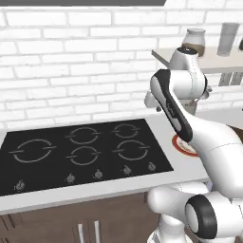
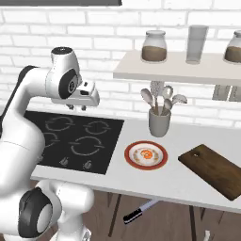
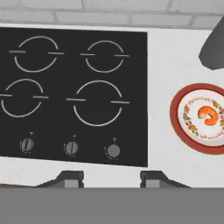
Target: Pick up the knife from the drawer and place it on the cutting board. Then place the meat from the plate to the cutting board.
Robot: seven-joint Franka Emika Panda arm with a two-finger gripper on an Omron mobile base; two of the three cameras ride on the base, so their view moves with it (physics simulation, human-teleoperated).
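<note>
My gripper (image 2: 84, 107) hangs over the black cooktop (image 2: 80, 136), left of the plate. In the hand view its fingertips (image 3: 70, 179) stand apart with nothing between them, so the gripper (image 3: 111, 180) is open. The white plate (image 2: 146, 155) with a red-orange rim lies on the counter, and the orange-pink meat (image 2: 147, 154) sits at its middle. The hand view shows the plate (image 3: 181, 127) and the meat (image 3: 208, 114) at its right edge. The dark-brown cutting board (image 2: 214, 169) lies bare to the plate's right. The knife (image 2: 141, 210) lies below the counter's front edge in the brown drawer (image 2: 169, 223), dark handle nearest me.
A grey utensil holder (image 2: 159, 121) with spoons stands behind the plate by the brick wall. Above it a shelf (image 2: 179, 70) carries jars and a glass. My own arm covers part of the plate (image 1: 182, 144) in the left base view. Knobs line the cooktop's (image 3: 74, 87) front.
</note>
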